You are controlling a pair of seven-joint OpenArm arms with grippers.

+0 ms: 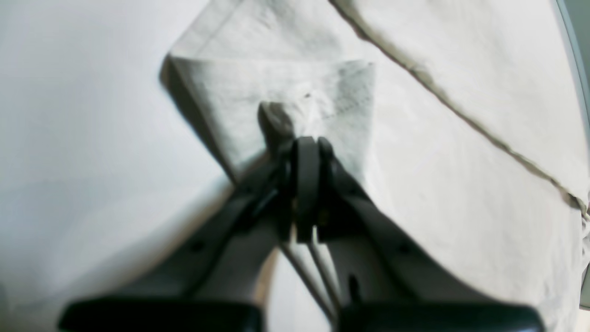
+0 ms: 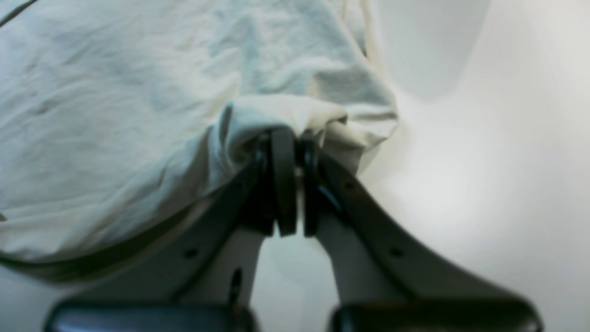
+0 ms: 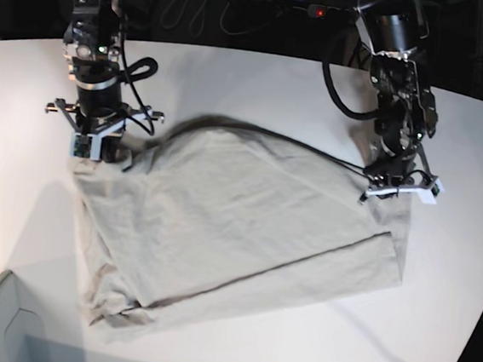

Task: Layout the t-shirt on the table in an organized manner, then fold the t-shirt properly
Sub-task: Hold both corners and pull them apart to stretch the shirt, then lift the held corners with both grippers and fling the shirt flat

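Both my jaws are clenched on the t-shirt [image 3: 236, 232], which sags across the desk [image 3: 260, 76]: right gripper [image 3: 99, 152] pinching at ten o'clock, left gripper [image 3: 392, 189] at three, long axis between them.

Bare table [image 3: 260, 76] beyond t-shirt [image 3: 236, 232]

Base cam high, facing whole table [image 3: 260, 72]; wrist cams close, looking down fingers; shared: t-shirt [image 3: 236, 232] edges.

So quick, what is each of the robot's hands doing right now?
Left hand: closed, pinching a folded corner of the t-shirt.
Right hand: closed, gripping a bunched edge of the t-shirt.
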